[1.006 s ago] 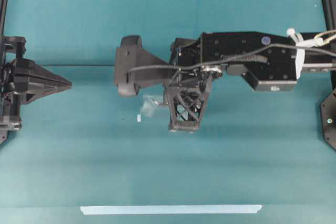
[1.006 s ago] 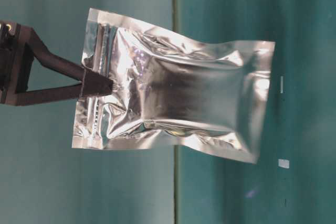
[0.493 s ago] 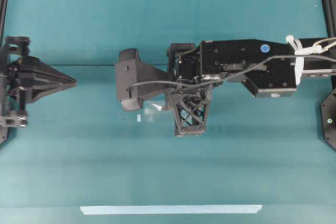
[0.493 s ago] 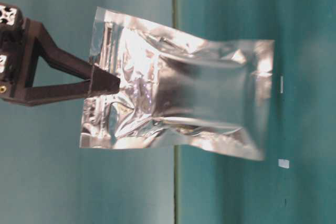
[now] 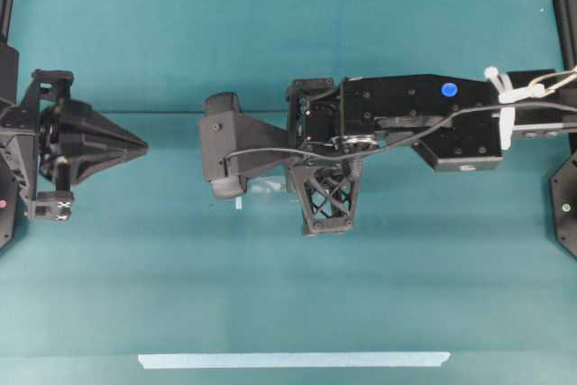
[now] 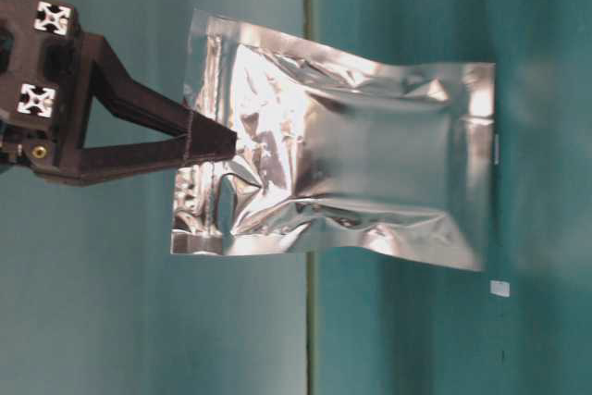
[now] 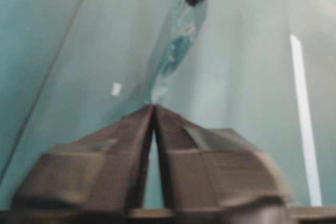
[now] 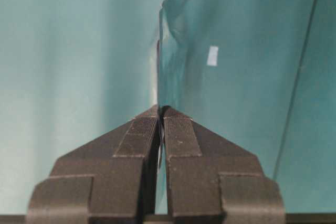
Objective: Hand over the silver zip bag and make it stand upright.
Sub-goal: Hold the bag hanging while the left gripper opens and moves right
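Counter (image 5: 379,295) covered edge to edge in matte teal sheeting, evenly lit, no hard shadows. A faint straight seam (image 5: 171,113) crosses it side to side. Pale blue tape strip (image 5: 293,360) lies flat near the counter's front edge. A tiny white scrap (image 6: 499,289) sits well behind the strip, mid-counter.

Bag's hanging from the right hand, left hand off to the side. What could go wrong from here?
1. The right hand pinches the silver zip bag at one small spot on its zip edge, so it could swivel or slip.
2. The left hand looks closed and sees the bag edge-on: a thin target, easy to nudge rather than grasp.
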